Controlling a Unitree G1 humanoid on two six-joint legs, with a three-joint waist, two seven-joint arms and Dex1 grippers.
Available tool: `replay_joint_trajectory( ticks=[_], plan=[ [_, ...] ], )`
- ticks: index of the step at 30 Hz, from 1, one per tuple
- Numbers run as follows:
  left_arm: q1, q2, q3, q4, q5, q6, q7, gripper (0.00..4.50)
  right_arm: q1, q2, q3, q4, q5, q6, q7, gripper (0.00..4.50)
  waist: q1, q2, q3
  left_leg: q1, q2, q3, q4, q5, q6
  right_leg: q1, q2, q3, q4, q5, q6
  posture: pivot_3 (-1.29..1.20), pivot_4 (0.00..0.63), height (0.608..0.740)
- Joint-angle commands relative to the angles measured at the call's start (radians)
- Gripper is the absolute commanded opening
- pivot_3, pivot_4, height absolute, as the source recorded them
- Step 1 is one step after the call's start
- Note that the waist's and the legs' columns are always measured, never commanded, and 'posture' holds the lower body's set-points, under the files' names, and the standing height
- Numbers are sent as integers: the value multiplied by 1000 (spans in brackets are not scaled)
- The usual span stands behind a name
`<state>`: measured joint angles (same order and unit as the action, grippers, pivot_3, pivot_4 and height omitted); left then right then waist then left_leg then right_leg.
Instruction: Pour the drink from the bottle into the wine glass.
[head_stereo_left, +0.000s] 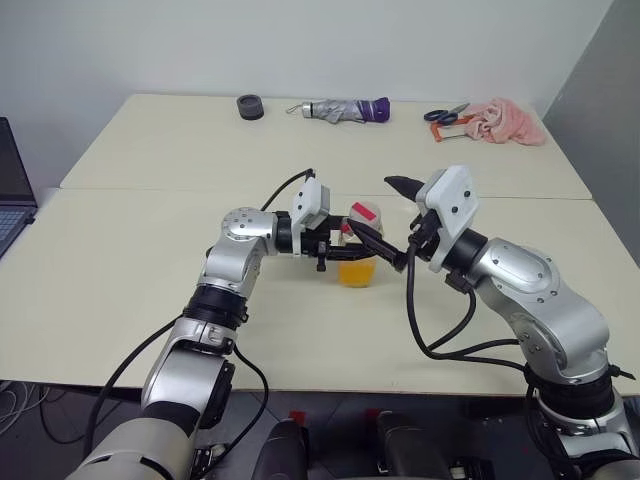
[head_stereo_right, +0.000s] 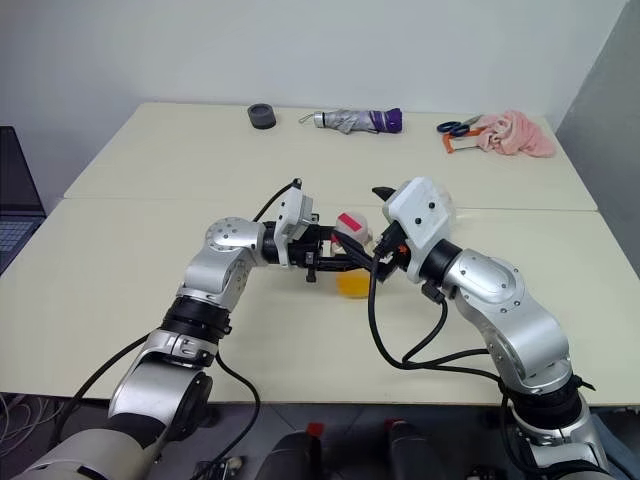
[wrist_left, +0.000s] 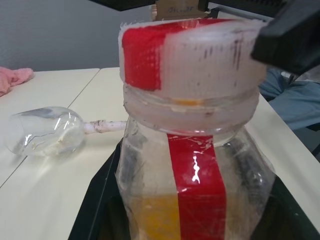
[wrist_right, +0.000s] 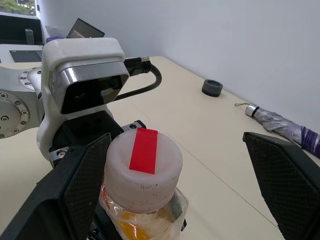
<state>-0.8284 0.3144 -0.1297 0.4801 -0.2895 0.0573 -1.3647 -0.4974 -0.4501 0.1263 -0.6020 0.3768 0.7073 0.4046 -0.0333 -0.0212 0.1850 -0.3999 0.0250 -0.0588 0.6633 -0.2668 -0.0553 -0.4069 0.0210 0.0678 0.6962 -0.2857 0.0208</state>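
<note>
The big pale surface holds everything. The left pincer is clamped tight on the bottle, which stands upright with orange drink low inside. The right pincer is wide apart, one finger on each side of the red-and-white cap, not squeezing it yet.

The wine glass lies on its side on the surface, beyond the bottle from the left pincer, near the right arm. I think that is the big trouble: nothing can be poured into a lying-down glass, and the drink would spill. The cap is on too, so it has to come off first. If the right pincer twists hard, the thin bottle could slip or get squashed.

Far past both pincers, at the back of the surface, lie a folded umbrella, a pink cloth, scissors and a small dark ring. None of them is in the way.
</note>
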Motion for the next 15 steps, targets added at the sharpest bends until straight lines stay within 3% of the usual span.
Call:
replay_joint_trajectory(
  ticks=[1, 15],
  plan=[
    [-24, 3, 8, -24, -8, -17, -4, 1797, -6, 0, -48, -18, 8, -3, -3, 4500, 0, 0, 0, 0, 0, 0, 0, 0, 0, 0, 0, 0, 0, 0, 0, 0, 150, 740],
    [-22, 8, 10, -26, -6, -16, -6, 1797, 26, -24, -65, -24, 12, 5, 27, 4500, 0, 0, 0, 0, 0, 0, 0, 0, 0, 0, 0, 0, 0, 0, 0, 0, 150, 740]
  ],
)
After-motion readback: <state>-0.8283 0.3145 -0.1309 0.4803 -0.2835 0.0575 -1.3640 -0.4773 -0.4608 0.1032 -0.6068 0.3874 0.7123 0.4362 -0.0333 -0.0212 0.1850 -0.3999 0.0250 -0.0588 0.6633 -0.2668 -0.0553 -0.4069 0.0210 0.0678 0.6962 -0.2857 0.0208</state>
